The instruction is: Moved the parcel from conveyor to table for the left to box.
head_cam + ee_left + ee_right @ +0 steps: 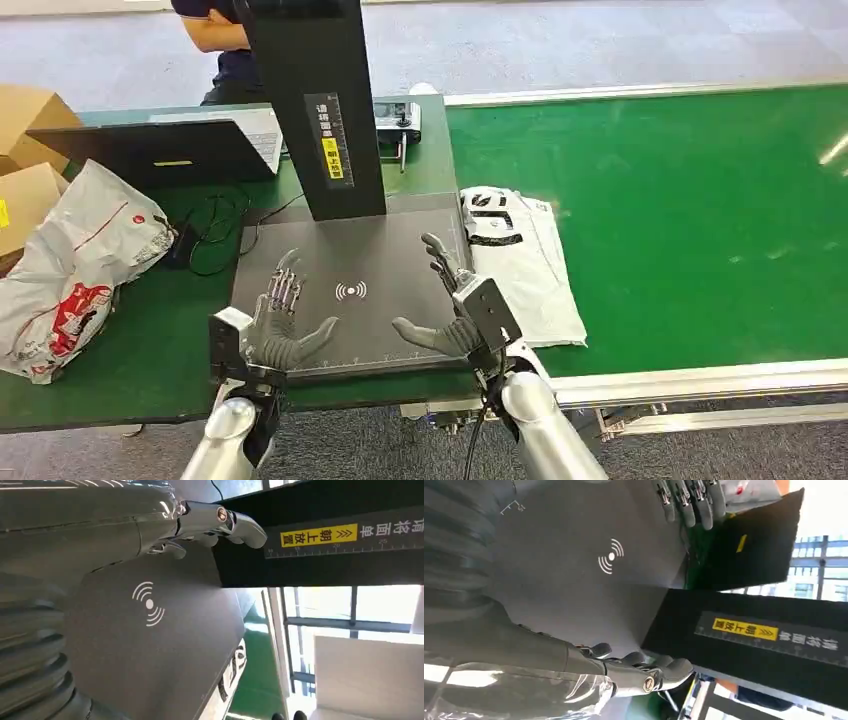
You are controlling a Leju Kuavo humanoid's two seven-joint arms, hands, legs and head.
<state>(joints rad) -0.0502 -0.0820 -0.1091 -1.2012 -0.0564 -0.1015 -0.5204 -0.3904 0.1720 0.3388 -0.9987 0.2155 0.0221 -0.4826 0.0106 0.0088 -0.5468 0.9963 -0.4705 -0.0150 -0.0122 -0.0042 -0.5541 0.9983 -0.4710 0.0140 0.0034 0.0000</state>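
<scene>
A white parcel bag (pixel 527 262) with black print lies flat on the green conveyor belt (pixel 700 230), its left edge against the dark scanner platform (pixel 350 250). A strip of the parcel (pixel 231 672) shows past the platform's edge in the left wrist view. My left hand (pixel 283 322) hovers over the platform's front left, fingers spread, holding nothing. My right hand (pixel 450 305) hovers over the front right, also spread and empty, just left of the parcel. The left hand's fingers (pixel 689 497) appear across the platform in the right wrist view.
A black scanner post (pixel 315 100) with a yellow label stands at the platform's back. On the green table (pixel 150 350) to the left lie a red-and-white plastic bag (pixel 75 270), cardboard boxes (pixel 25 160), a laptop (pixel 160 150) and cables. A person (pixel 225 45) stands behind.
</scene>
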